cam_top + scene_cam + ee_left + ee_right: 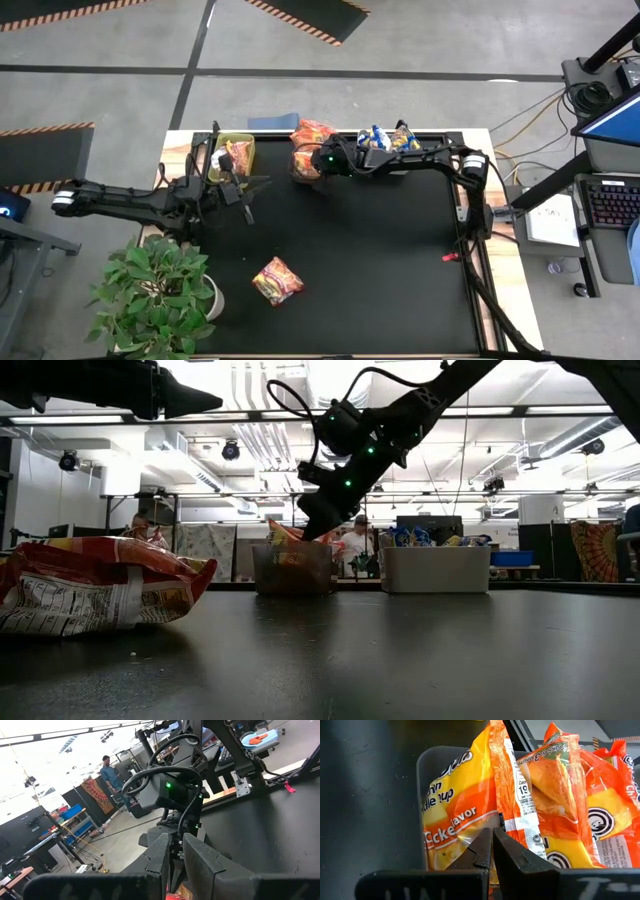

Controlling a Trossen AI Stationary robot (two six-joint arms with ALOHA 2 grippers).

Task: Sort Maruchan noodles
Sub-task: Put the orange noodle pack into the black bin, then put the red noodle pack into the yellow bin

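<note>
Now right tool [490, 845] over orange packets [540, 795]

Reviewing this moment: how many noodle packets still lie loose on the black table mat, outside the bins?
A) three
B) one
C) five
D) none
B: only one orange-red packet lies on the mat, toward the front near the potted plant; the other packets sit in the bins along the back edge.

Black table [380, 260], three bins [306, 160], loose orange packet [277, 280], plant pot [213, 297]
</note>
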